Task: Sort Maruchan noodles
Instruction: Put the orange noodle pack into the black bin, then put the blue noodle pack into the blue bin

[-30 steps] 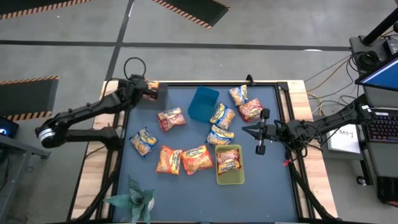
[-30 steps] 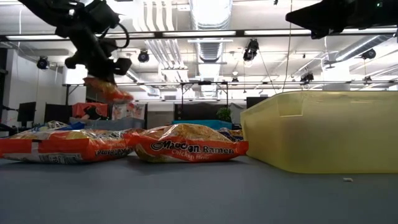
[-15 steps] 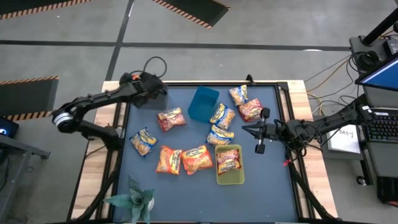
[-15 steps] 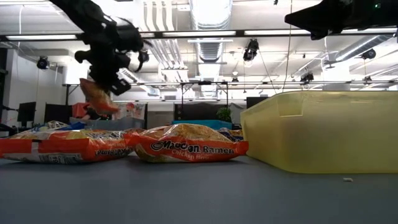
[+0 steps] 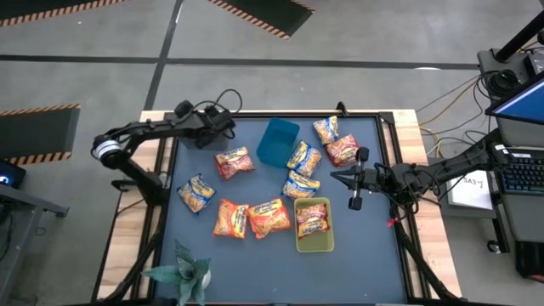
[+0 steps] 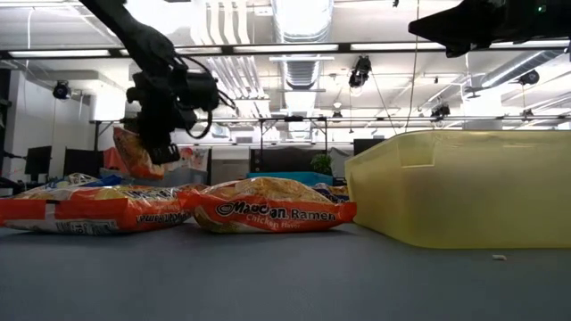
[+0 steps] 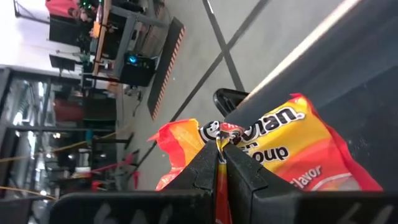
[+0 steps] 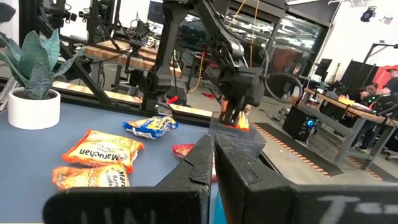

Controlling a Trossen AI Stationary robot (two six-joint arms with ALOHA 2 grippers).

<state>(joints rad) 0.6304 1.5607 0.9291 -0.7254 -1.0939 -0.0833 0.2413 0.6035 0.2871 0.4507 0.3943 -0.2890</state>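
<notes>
**A:** Well, starting at the left: the left hand (image 5: 223,127) is up over the far-left corner of the tabletop (image 5: 374,255), its fingers pinching an orange packet (image 7: 292,149) by a crimped edge. From the low camera that packet (image 6: 134,152) hangs clear of the surface.

**B:** So it dangles rather than holding its shape?

**A:** Yes. I'd judge these light, soft and crinkly, with a brittle noodle block inside, so a hard squeeze on the middle could crack it. The sealed seam is the sensible place to grip, though slick film may slip.

**B:** And the rest of the Maruchan noodles?

**A:** Moving right: a blue-and-yellow packet (image 5: 196,194) lies near the left edge, a red one (image 5: 234,161) just beside the held one's spot, and two orange ones (image 5: 252,218) lie side by side near the middle. The blue bin (image 5: 278,143) sits in the middle far area. Right of it, several packets (image 5: 303,158) cluster, some touching. One packet (image 5: 312,217) lies in the yellow-green bin (image 5: 313,240).

**B:** The right side?

**A:** The right hand (image 5: 335,177) waits over the right part of the tabletop, fingers pressed together on nothing.
</notes>
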